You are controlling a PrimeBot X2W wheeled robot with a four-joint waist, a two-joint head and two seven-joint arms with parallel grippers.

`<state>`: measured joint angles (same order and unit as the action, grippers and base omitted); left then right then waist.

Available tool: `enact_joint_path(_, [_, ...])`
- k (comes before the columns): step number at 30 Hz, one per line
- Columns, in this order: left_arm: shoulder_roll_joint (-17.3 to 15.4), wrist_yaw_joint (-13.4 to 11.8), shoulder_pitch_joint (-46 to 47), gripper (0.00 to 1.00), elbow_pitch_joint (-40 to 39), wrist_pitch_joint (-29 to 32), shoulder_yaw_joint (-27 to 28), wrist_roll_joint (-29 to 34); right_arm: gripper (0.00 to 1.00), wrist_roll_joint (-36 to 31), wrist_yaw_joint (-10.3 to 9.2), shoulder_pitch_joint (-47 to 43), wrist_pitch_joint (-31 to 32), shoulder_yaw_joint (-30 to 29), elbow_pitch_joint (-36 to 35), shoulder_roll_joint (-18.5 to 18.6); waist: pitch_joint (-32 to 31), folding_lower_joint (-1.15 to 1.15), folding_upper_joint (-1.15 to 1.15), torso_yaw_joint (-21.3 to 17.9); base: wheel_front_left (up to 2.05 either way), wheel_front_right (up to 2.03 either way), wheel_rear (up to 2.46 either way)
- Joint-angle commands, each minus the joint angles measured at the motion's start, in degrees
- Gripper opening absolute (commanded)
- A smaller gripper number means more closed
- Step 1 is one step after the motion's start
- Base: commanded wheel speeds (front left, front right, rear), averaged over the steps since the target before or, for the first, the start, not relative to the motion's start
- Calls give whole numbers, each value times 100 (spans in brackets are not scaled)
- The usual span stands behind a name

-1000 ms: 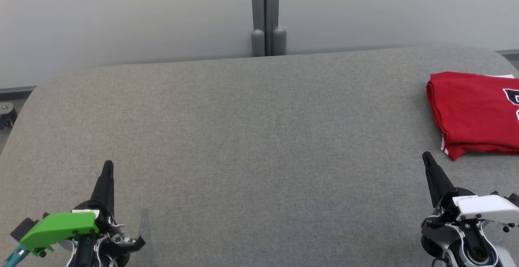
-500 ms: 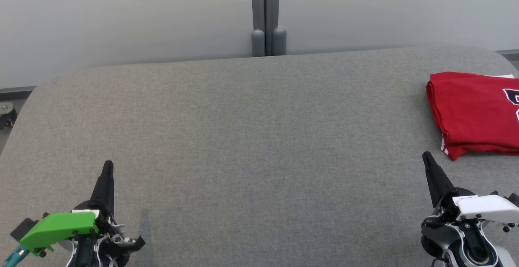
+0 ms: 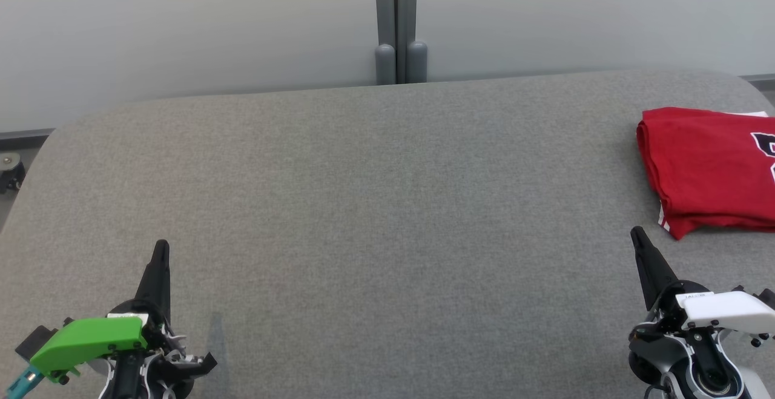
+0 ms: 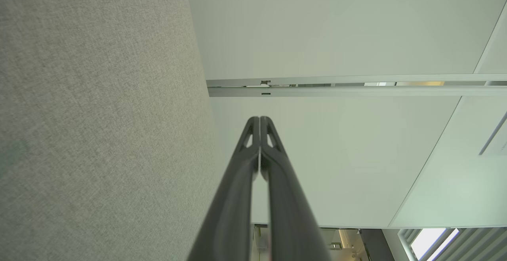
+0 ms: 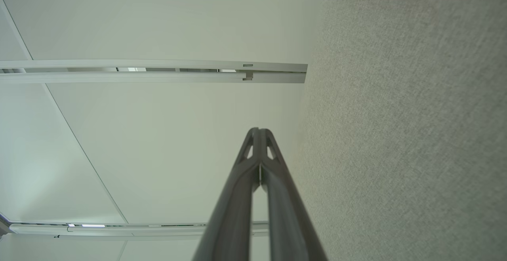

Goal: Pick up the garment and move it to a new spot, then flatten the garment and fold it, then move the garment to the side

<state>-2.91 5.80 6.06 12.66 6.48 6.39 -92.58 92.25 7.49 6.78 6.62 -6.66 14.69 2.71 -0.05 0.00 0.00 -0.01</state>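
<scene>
Your left gripper (image 3: 161, 249) and right gripper (image 3: 636, 233) sit closed, empty, over the table (image 3: 387, 205); the folded red garment (image 3: 702, 169) runs off the right edge.

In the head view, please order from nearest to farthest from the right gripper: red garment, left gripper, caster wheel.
1. red garment, just beyond the right gripper, far right.
2. left gripper, lower left.
3. caster wheel, off the table's left edge.
</scene>
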Motion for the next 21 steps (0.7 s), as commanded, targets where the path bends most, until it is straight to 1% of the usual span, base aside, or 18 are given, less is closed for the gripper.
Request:
enact_joint_path(1, [-26, 19, 68, 0, -20, 0, 18, 7, 0, 11, 0, 38, 20, -11, -22, 32, 0, 0, 0, 0, 0, 0, 0])
enact_joint_path(21, [-24, 19, 69, 0, -20, 4, 21, 11, 0, 11, 0, 38, 20, -11, -21, 32, 0, 0, 0, 0, 0, 0, 0])
